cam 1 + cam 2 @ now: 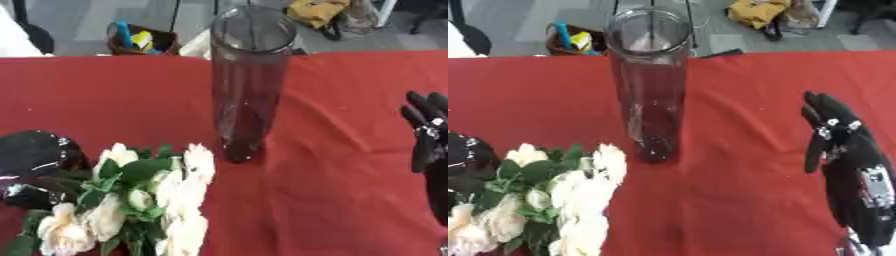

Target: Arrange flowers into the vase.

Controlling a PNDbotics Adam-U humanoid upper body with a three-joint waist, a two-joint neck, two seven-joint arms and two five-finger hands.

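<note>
Nearest: white flower bunch (144, 200) lying low left on red tablecloth (332, 200), stems toward left hand (35, 167); whether gripped or merely beside, could not tell. Right hand (846, 165) idle at right edge, fingers straight, holding nothing. Further: tall glass vase (249, 85), upright, empty, just beyond blooms. Risk judged: blooms swung up against narrow vase, tipping it.

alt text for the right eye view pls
A tall clear glass vase stands empty on a red tablecloth, with a bunch of white flowers lying at lower left. The right hand rests open at the right edge, fingers up; the left hand is beside the flowers.
</note>
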